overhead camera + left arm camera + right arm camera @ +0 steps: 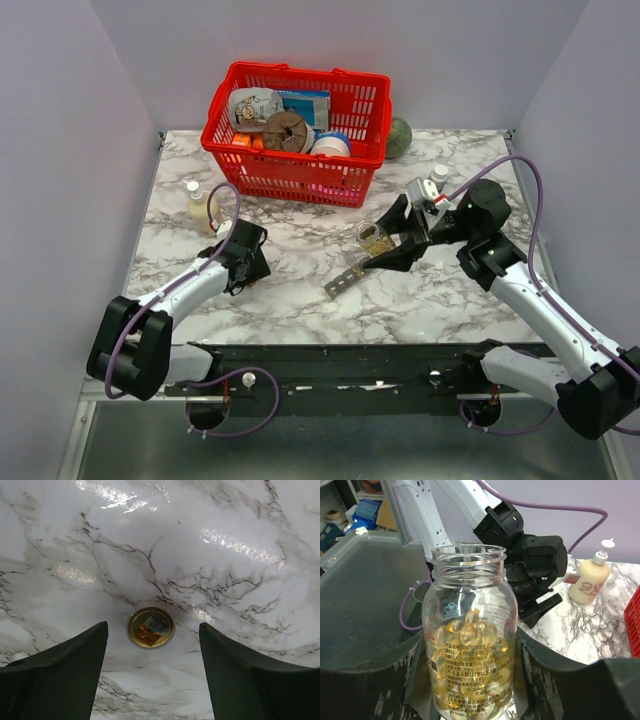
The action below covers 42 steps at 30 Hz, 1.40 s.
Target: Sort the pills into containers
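Over the white marble tabletop [300,310], the right gripper [390,245] has its jaws pinching an uncapped clear bottle of yellow softgel pills [467,645] near the long dark grey compartment strip [344,279], while the left gripper [152,680] has its jaws spread around a small round gold cap [150,627]. Tip that bottle too fast and the pills will probably scatter everywhere.

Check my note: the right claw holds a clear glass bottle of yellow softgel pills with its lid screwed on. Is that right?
Not quite. The clear glass bottle of yellow softgel pills has no lid on: its threaded mouth stands open. The right wrist view shows this. The right claw does hold it.
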{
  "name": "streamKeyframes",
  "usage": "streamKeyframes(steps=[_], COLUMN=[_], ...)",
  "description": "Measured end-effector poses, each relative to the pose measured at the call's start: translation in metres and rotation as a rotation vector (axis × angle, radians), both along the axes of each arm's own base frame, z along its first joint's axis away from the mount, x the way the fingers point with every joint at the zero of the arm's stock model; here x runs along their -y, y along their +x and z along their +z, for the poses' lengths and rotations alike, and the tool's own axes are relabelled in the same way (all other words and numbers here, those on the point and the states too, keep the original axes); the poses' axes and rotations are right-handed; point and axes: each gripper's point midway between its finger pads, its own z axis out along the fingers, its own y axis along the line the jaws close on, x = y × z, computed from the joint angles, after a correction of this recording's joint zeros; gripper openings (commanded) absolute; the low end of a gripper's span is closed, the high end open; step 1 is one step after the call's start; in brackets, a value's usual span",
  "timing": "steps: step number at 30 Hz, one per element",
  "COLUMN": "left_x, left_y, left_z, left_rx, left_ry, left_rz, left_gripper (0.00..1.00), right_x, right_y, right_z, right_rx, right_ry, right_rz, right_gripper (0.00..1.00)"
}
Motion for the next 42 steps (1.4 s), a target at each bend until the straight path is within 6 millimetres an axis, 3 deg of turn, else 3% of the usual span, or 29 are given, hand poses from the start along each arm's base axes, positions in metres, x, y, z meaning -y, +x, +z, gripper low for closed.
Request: streamKeyframes(steps=[2,6,8,18,22,23,26,30,35,42], left_x=[-0.001,-0.001,-0.001,-0.002,-0.002,-0.001,0.0,0.002,0.02,0.074], left_y=[0.002,0.003,0.003,0.002,0.004,0.005,0.007,0.004,0.003,-0.012], left_z=[-0.004,-0.008,-0.007,-0.015,-0.015,-0.015,-0.014,-0.012,0.021,0.101], left_rx=[-0.009,-0.018,-0.015,-0.039,-0.04,-0.038,-0.032,-0.039,0.043,0.268], left_ry=[0.001,0.0,-0.001,0.009,0.01,0.011,0.008,-0.001,-0.105,-0.393], left_rz=[0.007,0.012,0.012,0.015,0.014,0.013,0.007,-0.016,-0.106,-0.406], left_gripper=[0.73,0.72,0.63,0.63,0.46,0.37,0.22,0.15,0.11,0.08], right_x=[0.001,0.001,0.001,0.001,0.001,0.002,0.003,0.009,0.015,0.017], right_y=[0.002,0.002,0.003,0.005,0.006,0.006,0.009,0.016,0.023,0.025], right_z=[0.0,0.0,-0.001,-0.003,-0.004,-0.004,-0.005,-0.01,-0.018,-0.031], right_rx=[0.005,0.008,0.008,0.001,-0.002,-0.002,0.0,0.008,0.024,0.057], right_ry=[0.001,0.001,0.0,-0.004,-0.006,-0.007,-0.008,-0.02,-0.043,-0.075], right_rz=[-0.005,-0.006,-0.01,-0.012,-0.013,-0.016,-0.025,-0.052,-0.077,-0.076], right_gripper=[0.01,0.01,0.01,0.01,0.01,0.01,0.01,0.01,0.01,0.0])
